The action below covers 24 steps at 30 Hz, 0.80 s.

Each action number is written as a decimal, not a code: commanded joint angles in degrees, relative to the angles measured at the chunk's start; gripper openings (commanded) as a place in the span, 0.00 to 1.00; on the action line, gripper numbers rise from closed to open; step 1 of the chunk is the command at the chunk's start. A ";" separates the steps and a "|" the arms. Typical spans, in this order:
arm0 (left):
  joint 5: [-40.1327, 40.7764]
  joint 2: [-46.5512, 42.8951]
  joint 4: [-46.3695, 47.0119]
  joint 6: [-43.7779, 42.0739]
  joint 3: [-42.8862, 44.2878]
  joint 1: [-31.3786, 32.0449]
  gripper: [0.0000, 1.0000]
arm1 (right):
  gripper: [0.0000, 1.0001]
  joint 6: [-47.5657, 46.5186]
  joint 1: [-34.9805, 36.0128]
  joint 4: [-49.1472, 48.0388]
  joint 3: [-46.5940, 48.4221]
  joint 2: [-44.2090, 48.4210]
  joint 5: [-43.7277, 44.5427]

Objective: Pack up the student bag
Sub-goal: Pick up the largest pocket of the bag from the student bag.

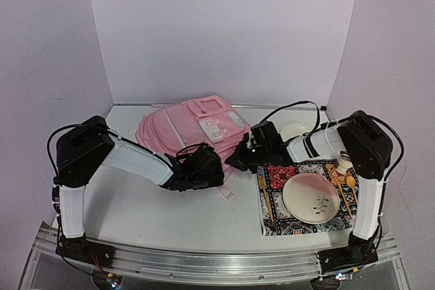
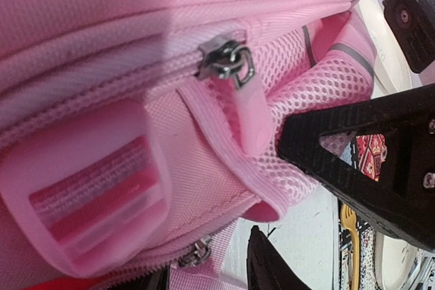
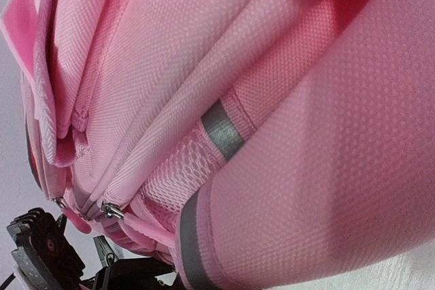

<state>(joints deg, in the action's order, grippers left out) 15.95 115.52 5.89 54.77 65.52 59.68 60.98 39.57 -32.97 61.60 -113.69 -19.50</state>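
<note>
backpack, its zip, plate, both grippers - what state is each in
backpack: lying flat, pockets facing up
zip: closed along the stretch in view
plate: upright on the mat, empty
left gripper: open, beside the zip pull
right gripper: at the backpack's edge, open or shut unclear

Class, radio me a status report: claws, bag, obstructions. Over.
Left claw open by zipper pull. Right claw at student bag, state unclear. Plate off right, apart.

From the top camera I can't read either grip: the left gripper (image 1: 216, 162) and right gripper (image 1: 234, 161) bury their tips against the student bag (image 1: 178, 129), covering its near edge. The right arm (image 1: 319, 142) half hides a white dish (image 1: 293, 129).
</note>
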 commanded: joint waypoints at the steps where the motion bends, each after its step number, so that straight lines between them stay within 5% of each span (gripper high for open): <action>1: 1.53 1.07 3.04 1.56 -1.64 -0.83 0.36 | 0.07 0.06 1.04 -3.26 1.11 2.70 -3.33; 9: 2.64 1.16 6.89 2.14 -3.92 -0.79 0.22 | 0.05 0.27 1.07 -3.50 1.85 2.15 -3.71; 15: 1.52 -1.96 8.82 0.87 -6.91 -0.80 0.01 | 0.04 -0.21 1.07 -3.50 1.63 2.27 -2.93; 24: 2.43 -10.23 8.61 0.52 -16.44 -0.79 0.00 | 0.00 -1.97 -0.28 -2.48 3.09 1.99 -1.21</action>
<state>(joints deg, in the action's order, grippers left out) 16.50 111.25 15.81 55.52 53.43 59.46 61.09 40.45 -33.26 61.74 -113.69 -20.73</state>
